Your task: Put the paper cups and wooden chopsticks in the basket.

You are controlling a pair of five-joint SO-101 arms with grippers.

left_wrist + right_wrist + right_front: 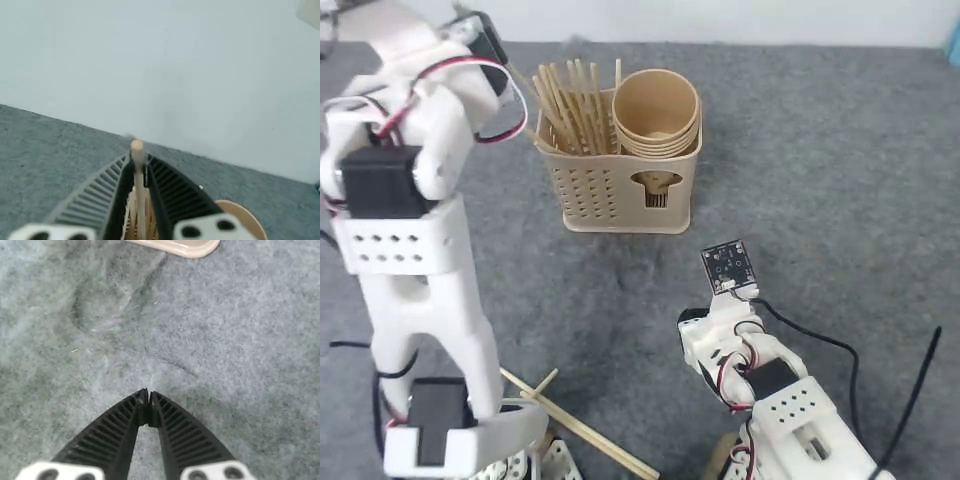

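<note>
The left end effector (138, 161) pinches one wooden chopstick (136, 146) lengthwise, probably to drop it into the basket (620, 200) just beneath, beside the nested paper cups (656, 108) — while the right end effector (148, 399), pressed together and empty, sits low over the surface (240, 340), loose chopsticks (582, 428) well apart from both.

Soft, even light; faint shadows.

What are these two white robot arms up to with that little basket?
They are tidying paper cups and wooden chopsticks into the basket. The left gripper is shut on one chopstick, right by the basket's chopstick compartment, where a bundle of sticks already stands. A stack of paper cups sits in the other compartment. The right gripper is shut on nothing, low over the grey mat. At least two loose chopsticks lie on the mat near the left arm's base.
</note>
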